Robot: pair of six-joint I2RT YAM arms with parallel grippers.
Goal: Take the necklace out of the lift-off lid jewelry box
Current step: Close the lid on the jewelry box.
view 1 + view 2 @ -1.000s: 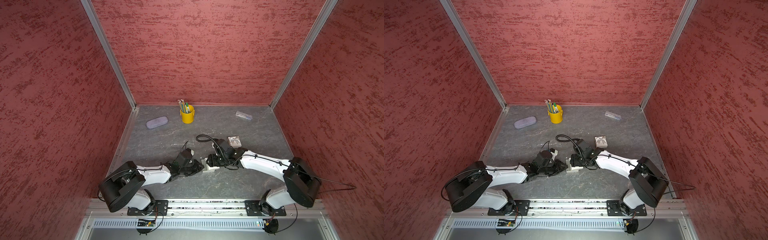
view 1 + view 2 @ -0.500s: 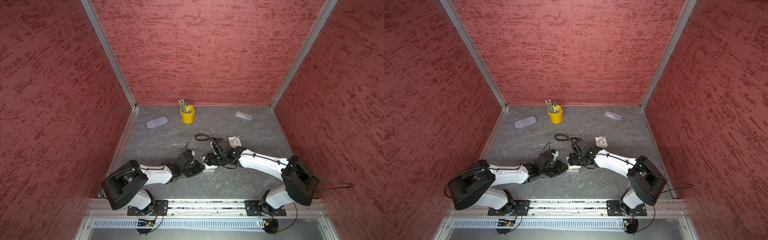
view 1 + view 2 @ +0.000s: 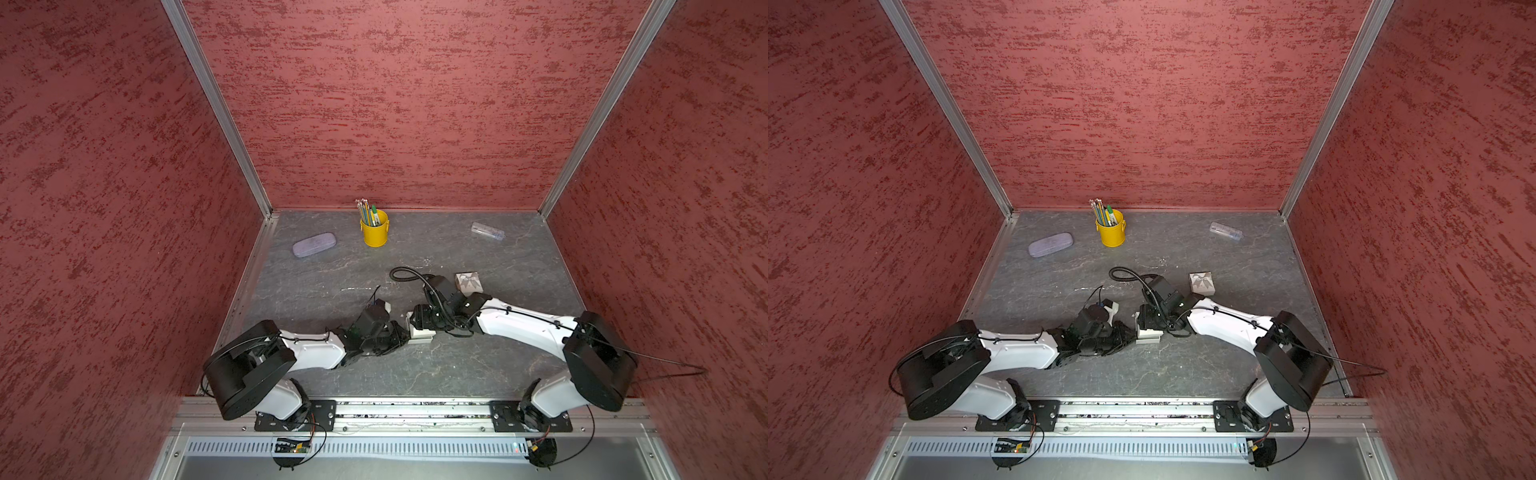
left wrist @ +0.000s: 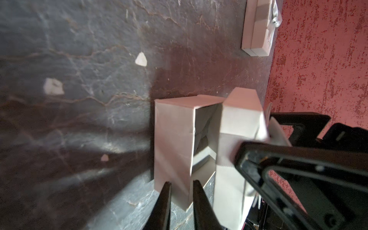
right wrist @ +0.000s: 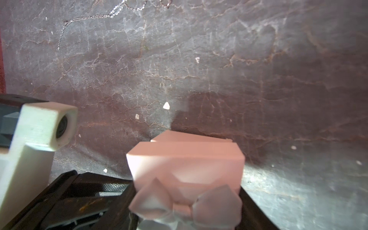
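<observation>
The white jewelry box (image 3: 420, 334) (image 3: 1148, 334) stands on the grey table between both arms. My left gripper (image 3: 401, 334) (image 4: 180, 182) is shut on a corner of the box's base (image 4: 173, 143). The right gripper (image 3: 417, 322) (image 5: 187, 199) is shut on the bow-topped lid (image 4: 239, 123) (image 5: 185, 159). The lid is lifted and tilted off the base, leaving a gap. The inside looks dark and blurred, and I make out no necklace in it. A thin silver chain (image 5: 89, 18), a necklace by its look, lies on the table beyond the box.
A second white box with a bow (image 3: 468, 282) (image 4: 258, 29) sits just behind the right wrist. At the back stand a yellow cup of pencils (image 3: 375, 232), a purple glasses case (image 3: 314, 244) and a clear case (image 3: 487, 230). White scraps (image 4: 141, 59) dot the table.
Both arms have shifted only slightly around the box. Both grips look unchanged.
</observation>
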